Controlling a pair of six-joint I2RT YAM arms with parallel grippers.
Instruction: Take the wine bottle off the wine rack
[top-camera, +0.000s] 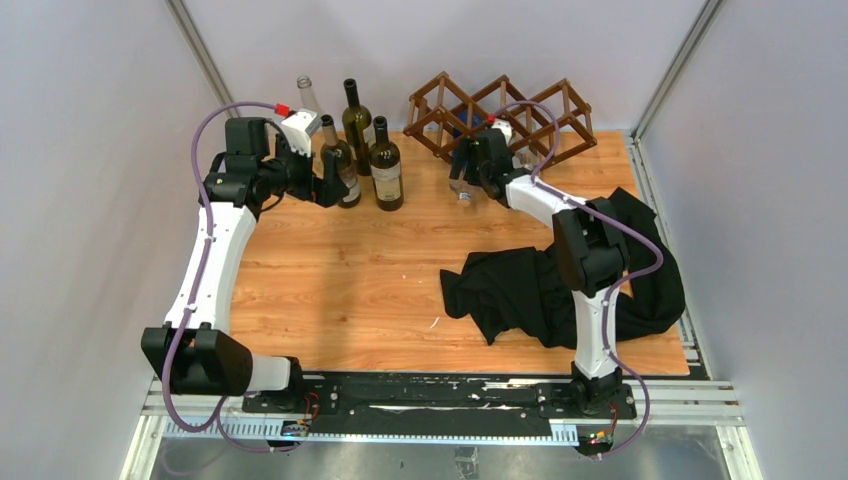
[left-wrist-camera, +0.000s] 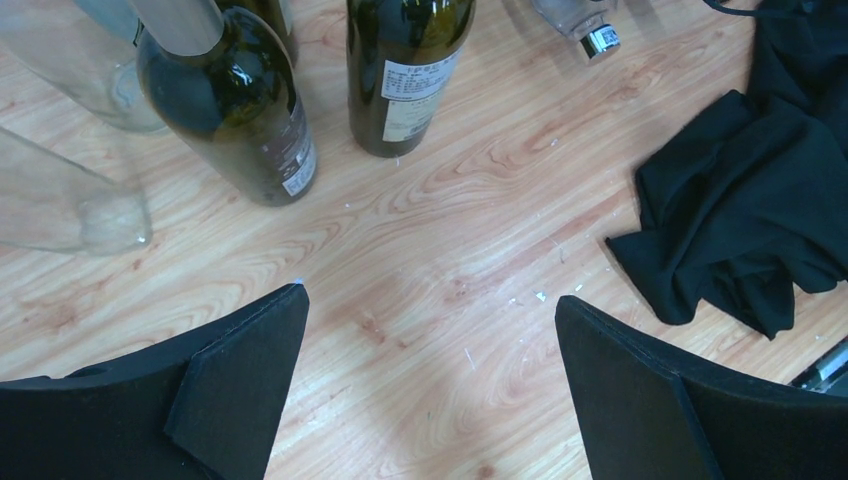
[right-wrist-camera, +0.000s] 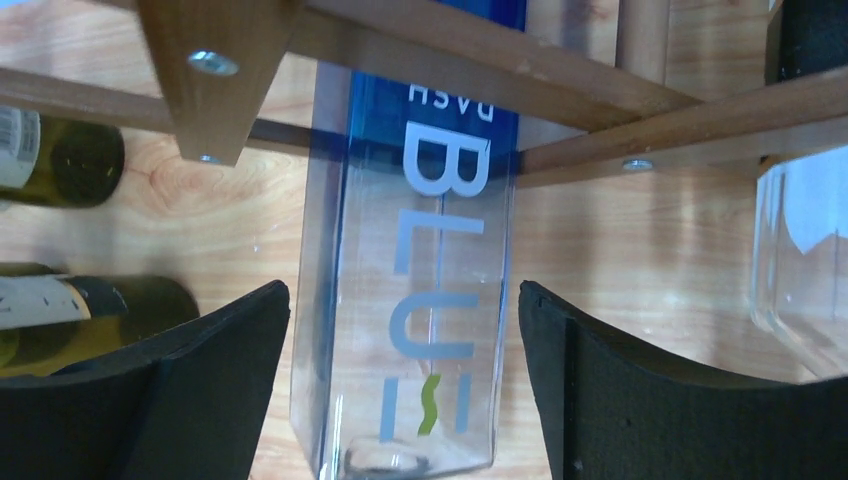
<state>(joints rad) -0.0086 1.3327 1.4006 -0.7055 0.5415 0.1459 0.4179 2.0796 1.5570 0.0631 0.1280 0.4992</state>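
Glass, blue-tinted and flat-sided, the wine bottle (right-wrist-camera: 420, 300) is seen lying in the wine rack (right-wrist-camera: 450, 50), bracketed closely by the spread fingers of the right gripper (right-wrist-camera: 402, 290) (the left gripper (left-wrist-camera: 430, 297) is spread wide, holding nothing). It is judged heavy, rigid, slick and breakable, so the flat sides between the fingers are best clamped squarely.

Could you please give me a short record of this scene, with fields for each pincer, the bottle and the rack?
left pincer: open, empty, above the table near the standing dark bottles
right pincer: straddles the blue-tinted bottle; contact unclear
blue-tinted bottle: in the wine rack, slats crossing over it
standing dark bottles: upright, back left
black cloth: crumpled, right side of table
task status: bottle not yet out
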